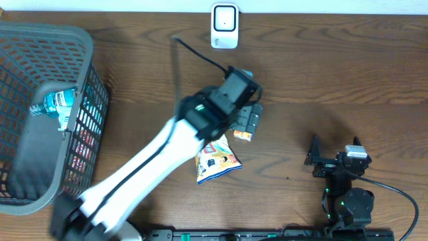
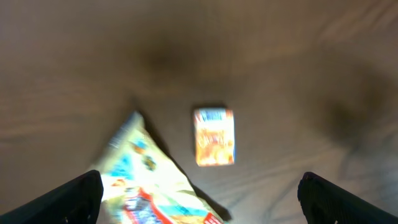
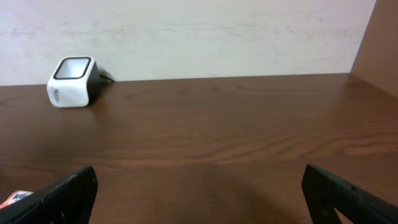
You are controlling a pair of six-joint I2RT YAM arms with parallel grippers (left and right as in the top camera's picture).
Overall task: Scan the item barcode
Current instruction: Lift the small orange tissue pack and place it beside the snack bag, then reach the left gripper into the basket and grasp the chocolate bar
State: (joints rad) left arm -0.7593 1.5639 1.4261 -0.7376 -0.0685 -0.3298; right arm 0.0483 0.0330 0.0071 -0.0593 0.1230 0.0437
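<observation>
- The small orange cardboard box (image 2: 214,137) lies flat on the brown wooden table (image 1: 348,87), near its middle. A colourful foil snack bag (image 2: 146,183) lies just beside it.
- The left gripper (image 2: 199,186) hovers over the box, fingers (image 2: 74,199) spread wide with nothing between them (the wrist view is blurred, so no barcode can be made out on the box).
- The relation that matters shows in the left wrist view. The box sits ahead of the gap between the fingers, a little past the tips. Its long axis runs away from the camera, crosswise to the line on which the fingers close.
- Judged from that, a short reach forward and a straight descent should bring the fingers onto the box's narrow sides.
- One corner of the bag pokes toward the left-hand finger and could get caught in a grasp.
- The right gripper (image 1: 334,159) sits near the table's front right, well apart from the box, fingers spread and empty. The left arm is plainly the nearer.
- The white cube-shaped barcode scanner (image 1: 225,27) stands at the far edge, beyond the box as seen from the left arm. Its window appears to face upward, so the box's code would probably need turning down over it.
</observation>
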